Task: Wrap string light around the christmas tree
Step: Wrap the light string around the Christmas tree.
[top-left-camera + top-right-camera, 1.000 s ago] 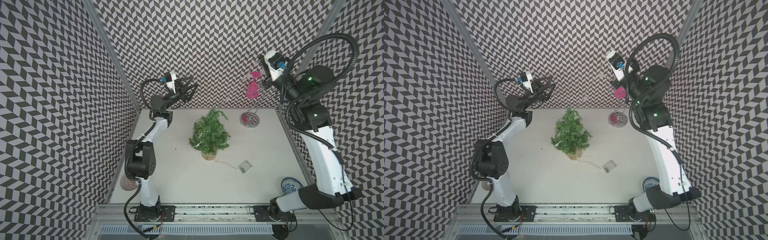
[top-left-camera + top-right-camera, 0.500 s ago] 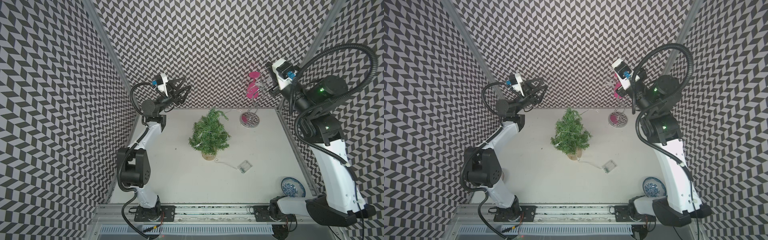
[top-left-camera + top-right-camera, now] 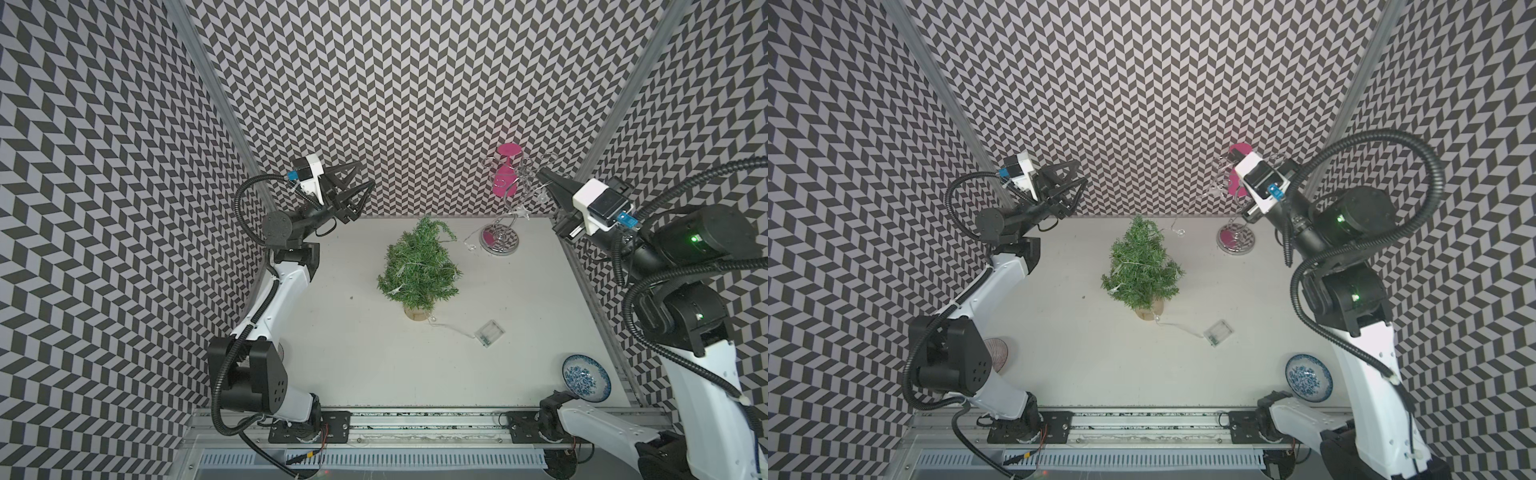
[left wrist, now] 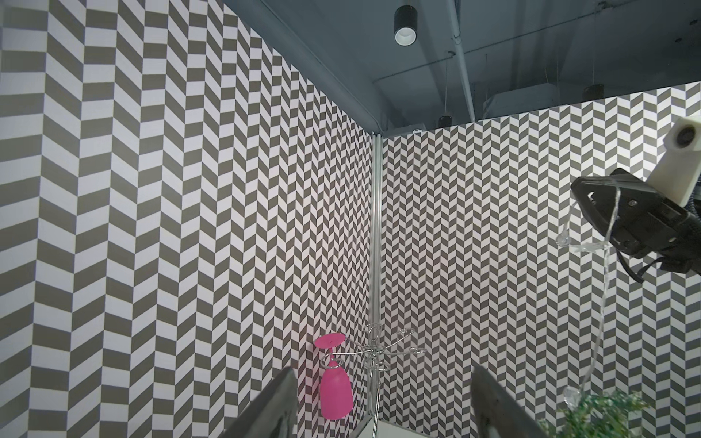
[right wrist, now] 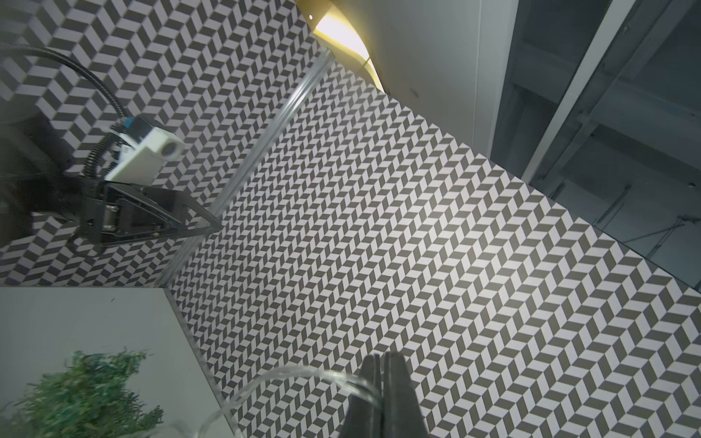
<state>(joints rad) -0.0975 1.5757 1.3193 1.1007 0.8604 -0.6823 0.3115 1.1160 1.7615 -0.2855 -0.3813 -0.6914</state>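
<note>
Vs a sec ago: right gripper (image 3: 540, 173) has drawn back from over the pink glass (image 3: 505, 183) twd the right wall, whole arm leaning further out; left gripper (image 3: 362, 174) eased back a little twd the left wall, its elbow swung nearer the front; tree (image 3: 417, 270), battery box (image 3: 490, 332) and stand (image 3: 498, 241) haven't moved

Right gripper is clenched on the string light (image 3: 455, 334); right wrist view shows the clear wire running into the closed jaws; from there it hangs slack down twd the tree top; strands lie across the branches, then wire runs off the base along the table (image 3: 353, 353) to the box; left gripper spread wide, nothing in it, up in the air near the back wall

Tree upright, approx mid table; table white, matte; silver stand back right w/ the glass hung upside down; blue-patterned bowl (image 3: 586, 378) front right; ribbed plate (image 3: 995, 352) front left, partly hidden by left arm; walls (image 3: 415, 104) black-white chevron on 3 sides, metal posts at corners; ceiling lamp (image 4: 405, 26) in left wrist view
</note>
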